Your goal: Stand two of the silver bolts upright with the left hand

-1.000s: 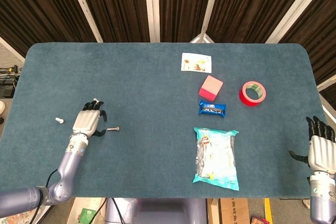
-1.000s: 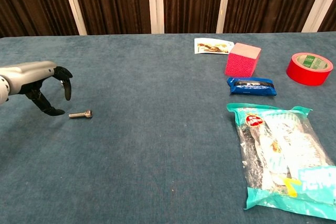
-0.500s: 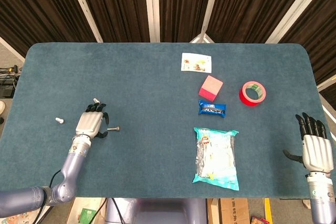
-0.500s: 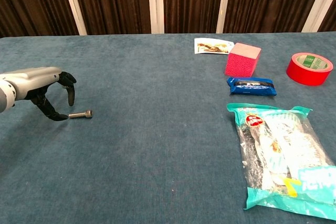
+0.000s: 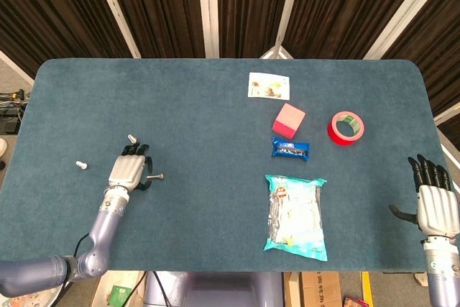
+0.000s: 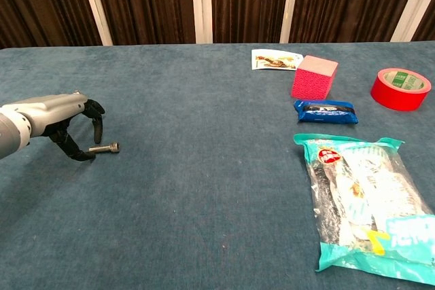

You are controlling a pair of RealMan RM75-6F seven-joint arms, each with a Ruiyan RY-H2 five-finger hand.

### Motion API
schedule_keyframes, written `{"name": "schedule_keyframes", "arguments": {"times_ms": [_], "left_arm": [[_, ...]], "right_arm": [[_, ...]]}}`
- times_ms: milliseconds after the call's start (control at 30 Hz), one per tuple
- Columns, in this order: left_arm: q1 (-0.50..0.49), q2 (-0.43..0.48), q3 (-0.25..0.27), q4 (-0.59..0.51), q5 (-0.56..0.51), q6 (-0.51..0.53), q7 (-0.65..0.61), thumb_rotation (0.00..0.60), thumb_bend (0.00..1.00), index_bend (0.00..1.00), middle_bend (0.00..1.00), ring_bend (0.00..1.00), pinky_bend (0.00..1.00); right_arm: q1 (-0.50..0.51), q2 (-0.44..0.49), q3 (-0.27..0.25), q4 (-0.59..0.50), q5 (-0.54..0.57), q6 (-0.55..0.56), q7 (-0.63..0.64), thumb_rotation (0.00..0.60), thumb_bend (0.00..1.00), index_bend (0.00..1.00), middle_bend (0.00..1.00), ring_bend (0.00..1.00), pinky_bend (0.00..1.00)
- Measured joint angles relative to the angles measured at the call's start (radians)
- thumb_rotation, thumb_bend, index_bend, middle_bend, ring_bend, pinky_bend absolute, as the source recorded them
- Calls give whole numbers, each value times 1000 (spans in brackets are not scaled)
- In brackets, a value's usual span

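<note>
While your left hand arches, fingers curled but holding nothing, over the nearest silver bolt, that bolt lies flat just beside the fingertips, ready for pinching; right hand idles spread, far off.

Bench: a wide top with rounded corners, wearing a dark teal felt-like cover and stretching nearly across the head view.
Curtains: dark brown pleated drapes are hanging behind the far edge of the bench, filling the back of both views.
Uprights: pale strips are running between the curtain panels, some vertical, some slanting in the head view.
Floor: a grey patch is showing past the left end of the bench, with dark cables lying on it.
Light: even and soft, casting only faint shadows on the cover.
Boxes: cardboard is peeking out beneath the near edge.
</note>
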Motion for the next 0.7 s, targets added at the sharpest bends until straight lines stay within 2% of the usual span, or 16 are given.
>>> {"name": "schedule_keyframes", "arguments": {"times_ms": [300, 700], "left_arm": [[-2, -15, -1, 18, -9, -7, 6, 600, 425, 532, 96, 0, 0], [-2, -20, -2, 19, -5, -5, 8, 600, 476, 551, 107, 0, 0]], "right_arm": [[-2, 2, 5, -5, 14, -2, -5, 600, 0, 79, 20, 0, 0], [-1, -3, 10, -4, 24, -3, -6, 600, 0, 79, 20, 0, 0]]}}
